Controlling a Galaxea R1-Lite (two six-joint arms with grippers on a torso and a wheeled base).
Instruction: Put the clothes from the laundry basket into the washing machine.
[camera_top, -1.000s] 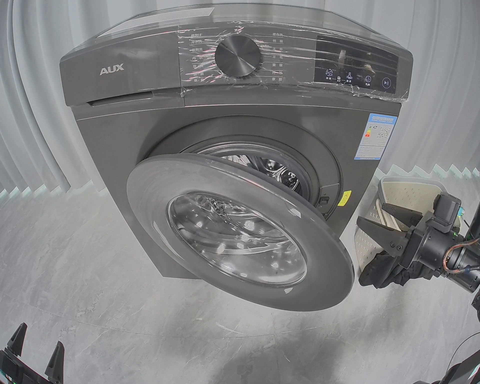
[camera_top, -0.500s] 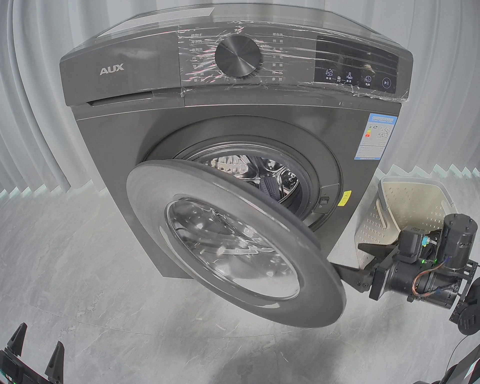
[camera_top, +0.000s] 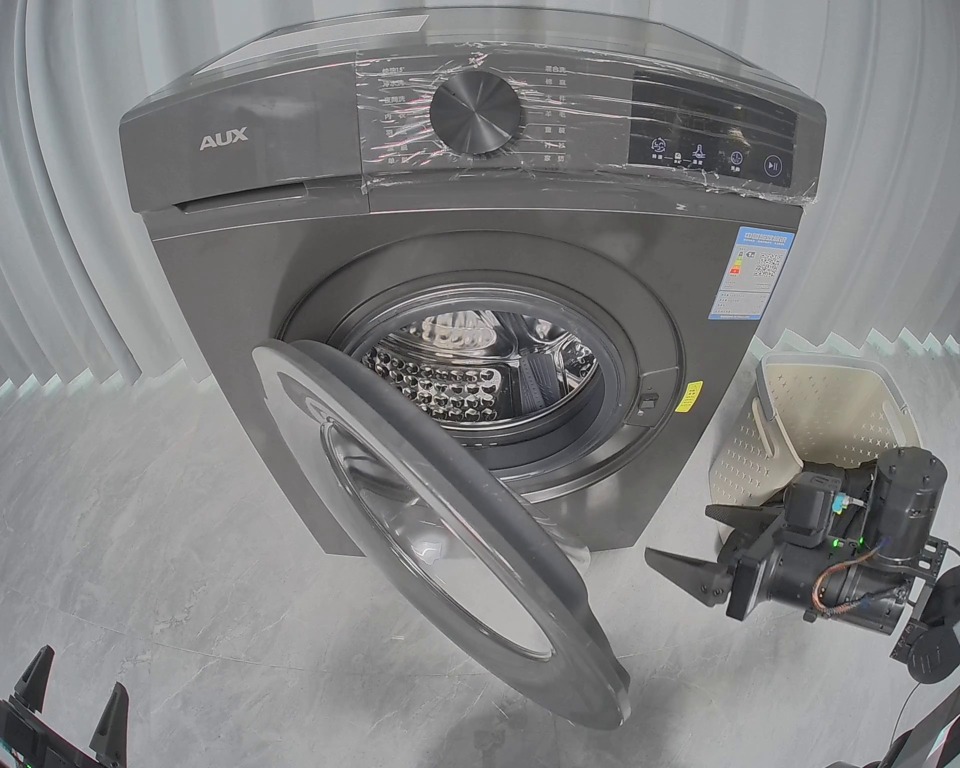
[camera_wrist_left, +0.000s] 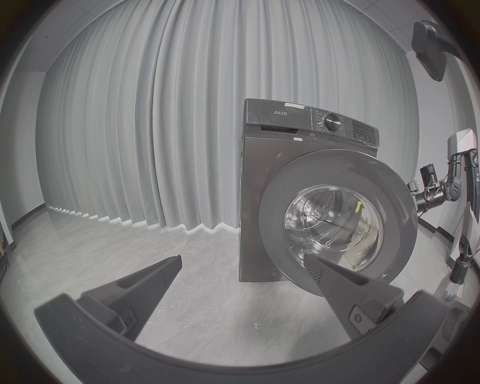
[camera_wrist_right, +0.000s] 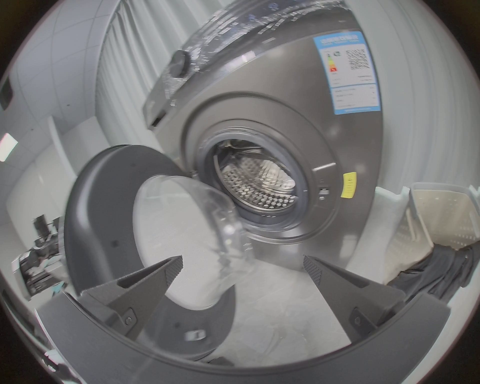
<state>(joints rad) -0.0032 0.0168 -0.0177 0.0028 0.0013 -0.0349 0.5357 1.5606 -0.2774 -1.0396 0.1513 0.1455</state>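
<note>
The grey washing machine (camera_top: 470, 200) stands ahead with its round door (camera_top: 440, 530) swung wide toward me, and the steel drum (camera_top: 470, 375) is exposed. A cream laundry basket (camera_top: 830, 410) leans beside the machine's right side. Dark clothes (camera_wrist_right: 440, 272) hang over the basket's (camera_wrist_right: 445, 215) front. My right gripper (camera_top: 679, 532) hovers low between the door's free edge and the basket, open and holding nothing. From the right wrist, the door (camera_wrist_right: 150, 235) and drum (camera_wrist_right: 255, 182) lie beyond that gripper (camera_wrist_right: 242, 272). My left gripper (camera_top: 82, 668) sits low at the near left, open and empty, far from the machine (camera_wrist_left: 300, 150).
Pale curtains (camera_top: 60, 200) run behind the machine. Grey tiled floor (camera_top: 150, 520) spreads to the left and in front of it. The open door juts out over the floor in front of the drum.
The door has swung from nearly across the opening to wide open, uncovering the drum. My right gripper has dropped from beside the basket to the door's edge, then drawn back a little.
</note>
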